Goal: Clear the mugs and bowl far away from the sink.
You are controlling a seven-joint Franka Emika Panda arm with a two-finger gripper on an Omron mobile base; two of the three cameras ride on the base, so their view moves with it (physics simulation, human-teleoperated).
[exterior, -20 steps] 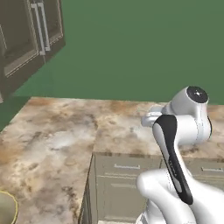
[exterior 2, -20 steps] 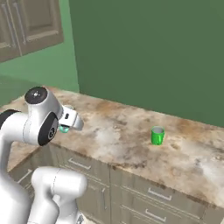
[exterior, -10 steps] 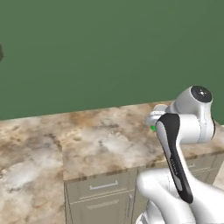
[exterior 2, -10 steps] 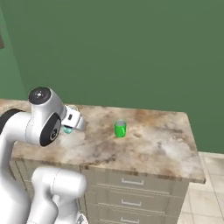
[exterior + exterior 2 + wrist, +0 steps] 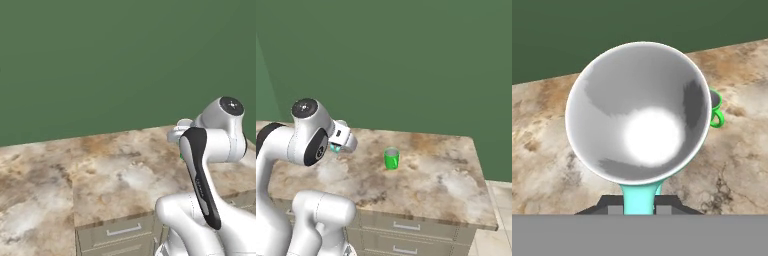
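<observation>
your gripper (image 5: 639, 207) is clenched on the teal mug's (image 5: 637, 132) handle, carrying it above the marble counter (image 5: 431, 175) toward the green mug (image 5: 391, 158), away from the sink.

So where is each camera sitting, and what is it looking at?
Left base view: rides behind the arm on its left, looking forward and down over the marble counter toward the green wall; the arm rises at lower right.
Right base view: behind on the right, same counter, with the green mug standing on it; the arm rises at lower left.
Hand view: on the hand, looking into the teal mug, whose handle the gripper clamps.
Shared: the right base and hand views both show the green mug, and all three show the counter.
</observation>
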